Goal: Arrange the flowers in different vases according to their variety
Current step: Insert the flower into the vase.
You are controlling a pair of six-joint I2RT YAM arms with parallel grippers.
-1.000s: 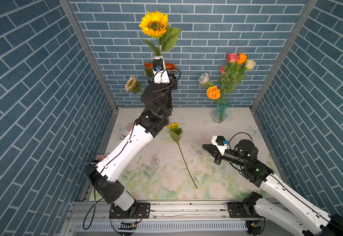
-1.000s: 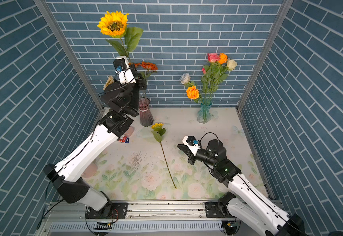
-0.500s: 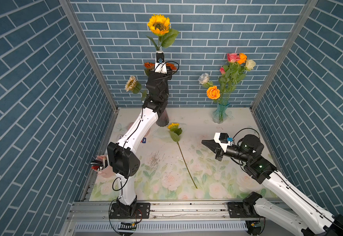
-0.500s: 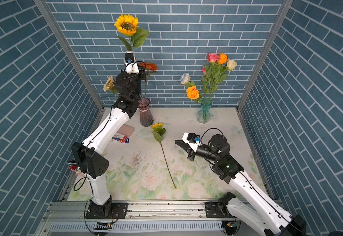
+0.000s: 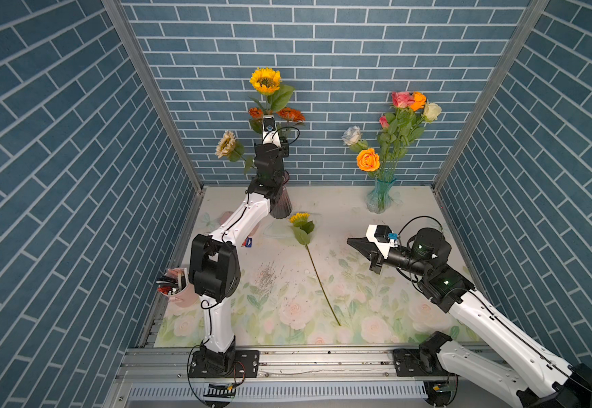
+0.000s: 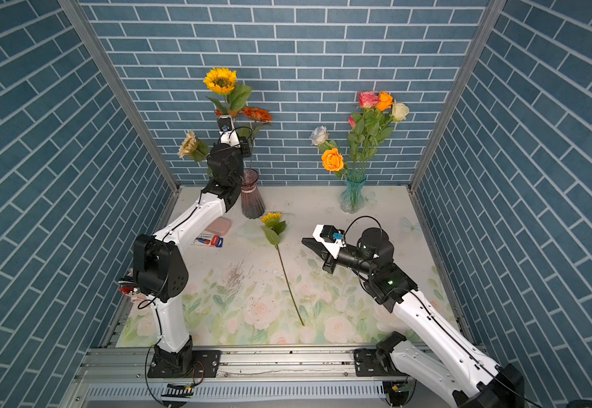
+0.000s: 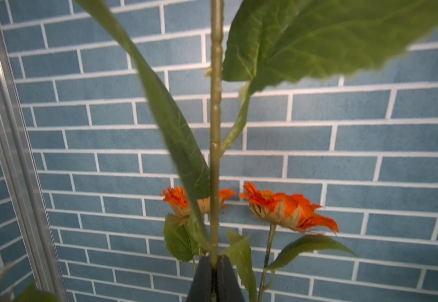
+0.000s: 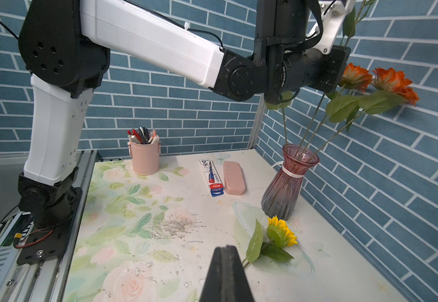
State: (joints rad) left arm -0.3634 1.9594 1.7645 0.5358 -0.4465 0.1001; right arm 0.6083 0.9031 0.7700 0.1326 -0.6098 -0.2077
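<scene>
Standing at the back wall: two vases. Purple vase (image 6: 252, 197) holds three blooms (image 5: 290, 113), aqua vase (image 5: 379, 197) six roses (image 5: 368, 159). Left end effector (image 7: 214, 264) pinches a tall sunflower (image 5: 265, 80) by its stem above the purple vase. One loose sunflower (image 5: 300, 219) lies mid-surface (image 5: 358, 219); right end effector (image 5: 349, 241), pressed together, hovers beside its stem over open cloth.

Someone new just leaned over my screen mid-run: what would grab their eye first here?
Probably the tall yellow sunflower raised high at the back, its stem clamped in the left gripper above the plum vase. Next, the roses standing in the aqua vase at the back. Then the small sunflower lying loose on the flowered tablecloth, the shut right gripper near it but not touching.
</scene>
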